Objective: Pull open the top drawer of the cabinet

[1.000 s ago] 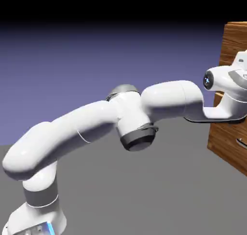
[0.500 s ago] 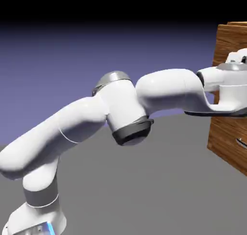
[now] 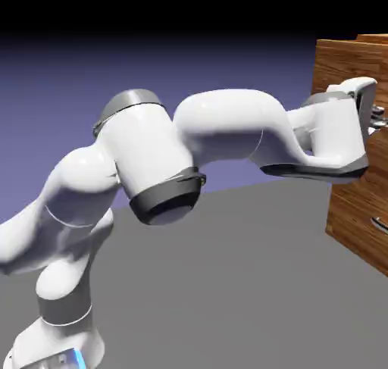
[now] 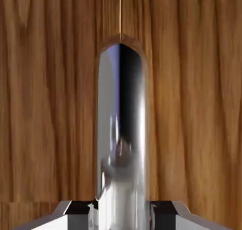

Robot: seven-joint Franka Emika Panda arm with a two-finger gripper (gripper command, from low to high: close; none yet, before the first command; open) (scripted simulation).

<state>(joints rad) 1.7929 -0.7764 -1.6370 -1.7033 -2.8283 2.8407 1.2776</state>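
Now I have my hand [image 4: 121,215] closed on the silver handle [image 4: 122,130], a fingertip either side at the hand view's bottom middle. The top drawer [image 3: 348,60] stands pulled out from the cabinet [image 3: 352,216], upper right in the exterior view.

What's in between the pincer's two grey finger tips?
The drawer's shiny silver handle is between the finger tips; the hand view shows it.
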